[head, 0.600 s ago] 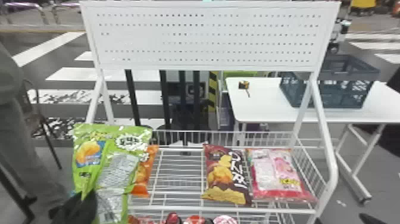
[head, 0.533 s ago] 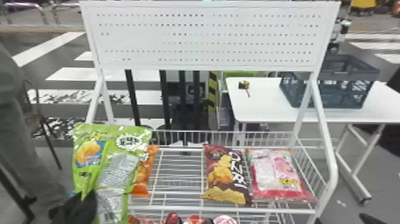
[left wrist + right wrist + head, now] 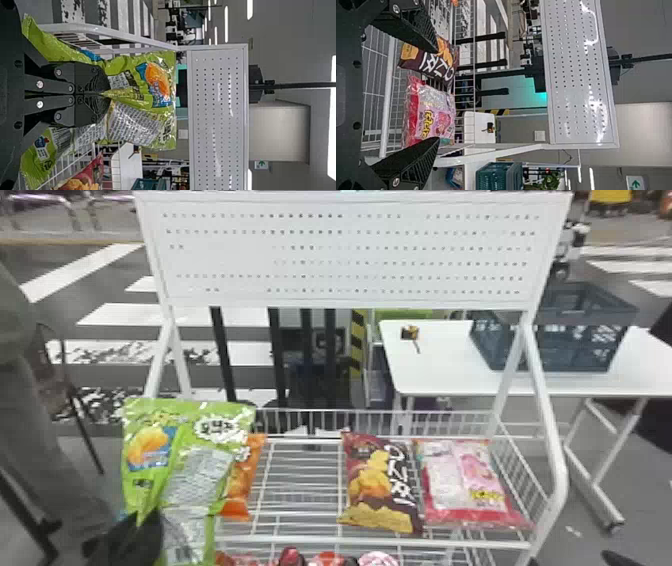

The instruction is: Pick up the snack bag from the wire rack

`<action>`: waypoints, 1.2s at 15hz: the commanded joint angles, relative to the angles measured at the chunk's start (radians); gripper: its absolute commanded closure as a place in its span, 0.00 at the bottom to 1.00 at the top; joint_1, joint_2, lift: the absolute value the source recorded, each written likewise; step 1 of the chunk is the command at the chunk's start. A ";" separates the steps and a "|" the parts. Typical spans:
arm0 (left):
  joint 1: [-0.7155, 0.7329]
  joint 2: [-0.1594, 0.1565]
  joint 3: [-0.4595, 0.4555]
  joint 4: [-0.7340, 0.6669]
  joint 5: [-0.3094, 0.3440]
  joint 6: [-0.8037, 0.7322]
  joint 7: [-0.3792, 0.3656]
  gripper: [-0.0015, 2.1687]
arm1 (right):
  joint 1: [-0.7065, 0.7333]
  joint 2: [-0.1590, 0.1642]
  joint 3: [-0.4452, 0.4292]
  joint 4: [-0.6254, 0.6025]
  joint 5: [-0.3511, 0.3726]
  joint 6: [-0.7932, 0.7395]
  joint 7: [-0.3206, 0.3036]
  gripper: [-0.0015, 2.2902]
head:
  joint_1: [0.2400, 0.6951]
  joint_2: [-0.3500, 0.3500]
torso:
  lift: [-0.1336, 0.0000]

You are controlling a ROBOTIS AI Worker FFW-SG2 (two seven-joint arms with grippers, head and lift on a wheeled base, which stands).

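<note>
Left wrist view: the left pincer clamps a fold of the green snack bag, which flares beyond its tips; the right pincer gapes. The narrow hold could let the bag twist or slip, its loose edge dragging the orange packet beside it on the wire rack.

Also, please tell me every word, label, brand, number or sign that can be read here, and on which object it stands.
No word, brand or number can be read with certainty.
Green plastic snack bag: lettering and small print, creased, too small to read.
Dark brown snack bag with yellow bottom: white lettering, too unclear to quote.
Pink-and-red plastic snack bag: lettering, also unclear.
White rectangular sign: a green arrow, without readable words.
</note>
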 commanded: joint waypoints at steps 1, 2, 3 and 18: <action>-0.001 0.000 0.000 0.002 0.000 0.000 0.000 0.84 | -0.017 0.001 0.011 0.027 0.000 -0.004 -0.006 0.05 | 0.57 0.50 | 1.00; -0.002 0.002 -0.002 0.005 0.000 0.000 0.000 0.84 | -0.055 0.001 0.027 0.080 0.011 -0.035 -0.017 0.05 | 0.57 0.50 | 1.00; -0.007 0.002 -0.005 0.008 0.000 0.000 0.000 0.84 | -0.115 0.001 0.046 0.162 0.031 -0.081 -0.026 0.05 | 0.57 0.50 | 1.00; -0.019 0.005 -0.008 0.025 0.003 0.006 -0.003 0.84 | -0.896 0.001 0.086 0.896 0.264 0.210 -0.052 0.05 | 0.57 0.50 | 1.00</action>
